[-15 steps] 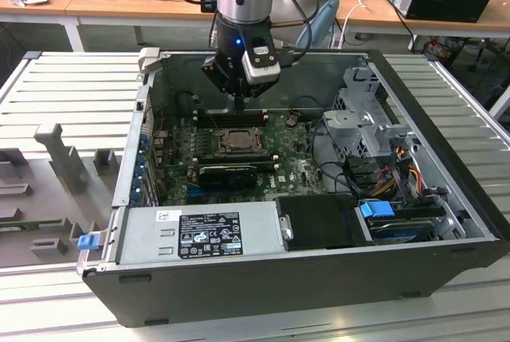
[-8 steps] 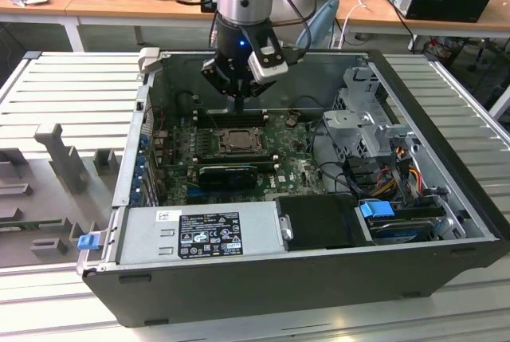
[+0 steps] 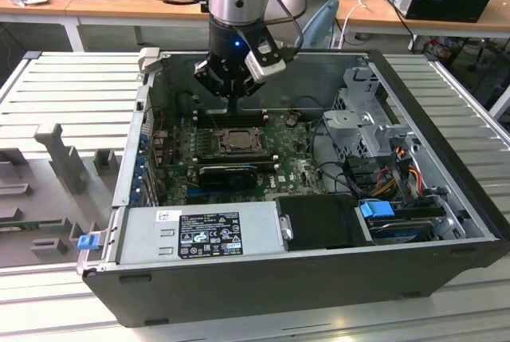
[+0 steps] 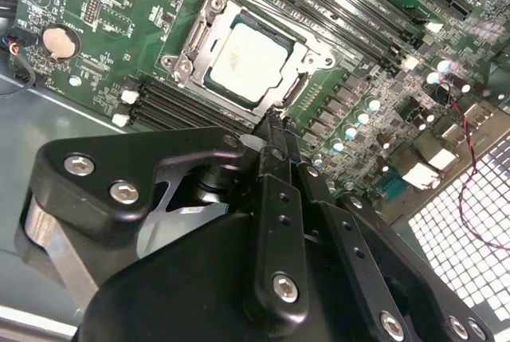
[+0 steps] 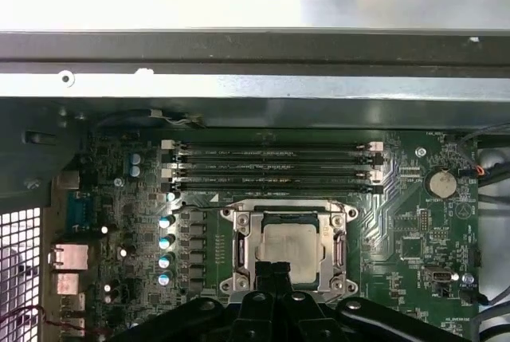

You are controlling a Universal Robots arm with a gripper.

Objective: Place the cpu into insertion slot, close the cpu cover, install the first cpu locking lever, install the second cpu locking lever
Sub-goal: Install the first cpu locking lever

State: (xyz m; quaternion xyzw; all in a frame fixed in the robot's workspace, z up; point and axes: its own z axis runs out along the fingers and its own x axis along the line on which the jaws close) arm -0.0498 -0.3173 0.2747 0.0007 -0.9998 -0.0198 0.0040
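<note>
Your arm's gripper (image 3: 232, 109) hangs inside the open computer case (image 3: 239, 278). Its two fingers (image 4: 275, 198) are pressed together with nothing seen between them, and their tips sit at the edge of the socket (image 5: 257, 248); you cannot tell whether they touch it. The chip (image 4: 243, 59) lies flat in that socket, its silvery top showing through the window of the metal cover (image 4: 307, 61) folded down over it. Memory slots (image 5: 275, 168) run just beside the socket, on its side away from the gripper.

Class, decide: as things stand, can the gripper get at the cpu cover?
Probably yes: the gripper hangs close by the edge of the cpu cover, with nothing between them.
</note>
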